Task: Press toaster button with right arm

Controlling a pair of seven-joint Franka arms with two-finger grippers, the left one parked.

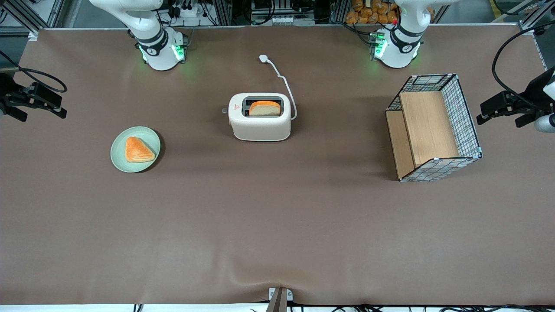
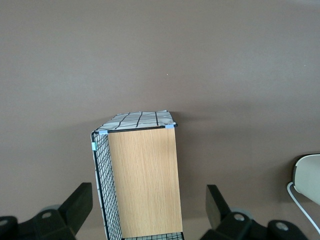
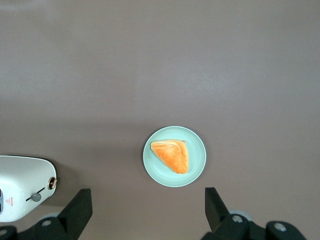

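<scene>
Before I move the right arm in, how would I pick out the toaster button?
Find the cream-white toaster mid-table, a bread slice in one slot. On its narrow end facing the green plate juts the toaster button, a small pale grey knob in a dark slit, beside a brass-ringed dial. The open gripper hangs far off, at the working arm's end of the table.

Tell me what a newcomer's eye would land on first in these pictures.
First, the cream-white rounded toaster at the table's middle, an orange-crusted bread slice standing in its slot. Next, the pale green round plate carrying a triangular orange pastry, toward the working arm's end. The black right gripper hangs open above the brown table near that plate.
</scene>
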